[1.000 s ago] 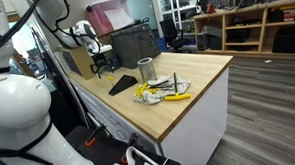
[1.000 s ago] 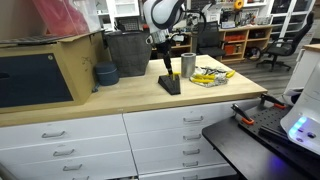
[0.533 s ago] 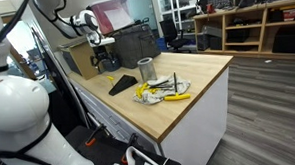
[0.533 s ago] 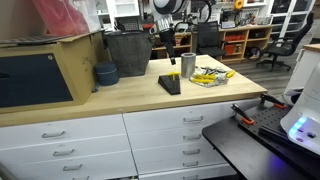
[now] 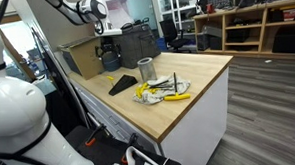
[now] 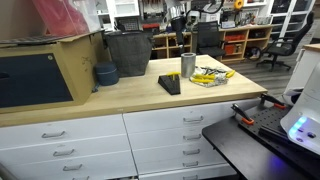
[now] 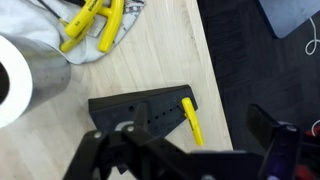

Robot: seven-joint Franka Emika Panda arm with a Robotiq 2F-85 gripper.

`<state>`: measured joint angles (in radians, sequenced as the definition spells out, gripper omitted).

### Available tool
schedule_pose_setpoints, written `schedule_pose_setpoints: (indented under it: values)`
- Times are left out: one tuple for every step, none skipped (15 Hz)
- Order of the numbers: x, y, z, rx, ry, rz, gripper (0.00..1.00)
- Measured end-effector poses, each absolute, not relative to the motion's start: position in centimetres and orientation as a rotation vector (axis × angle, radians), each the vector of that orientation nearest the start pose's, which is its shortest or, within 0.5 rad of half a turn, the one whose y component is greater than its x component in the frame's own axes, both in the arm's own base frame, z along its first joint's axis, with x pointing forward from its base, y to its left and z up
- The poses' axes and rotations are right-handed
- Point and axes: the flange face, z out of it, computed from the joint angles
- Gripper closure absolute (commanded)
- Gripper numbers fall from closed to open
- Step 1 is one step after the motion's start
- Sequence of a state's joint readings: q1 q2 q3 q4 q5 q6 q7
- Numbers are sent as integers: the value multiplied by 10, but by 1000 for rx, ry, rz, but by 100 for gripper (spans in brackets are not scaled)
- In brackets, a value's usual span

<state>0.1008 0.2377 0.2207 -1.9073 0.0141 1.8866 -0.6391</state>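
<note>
Two fingers of the gripper were cut off by the wrist view's lower edge and blurred, yet were seen spread wide, nothing held. The arm was held high above the table, gripper pointed down. Beneath it the black wedge lay flat on the wood, near the metal cup and yellow-handled tools; a black bin stood behind.
</note>
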Motion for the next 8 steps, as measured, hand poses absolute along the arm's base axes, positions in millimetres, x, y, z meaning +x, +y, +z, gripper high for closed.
schedule_pose_setpoints:
  values:
    - [552, 171, 365, -2704, -1311, 344, 0]
    - [553, 164, 371, -2725, -1234, 324, 0]
    - [553, 159, 378, -2744, -1156, 304, 0]
    - [551, 155, 384, -2760, -1077, 290, 0]
    - [548, 155, 389, -2776, -998, 279, 0]
    - [544, 156, 395, -2796, -921, 273, 0]
    - [539, 159, 400, -2818, -843, 270, 0]
    - [534, 163, 405, -2841, -768, 271, 0]
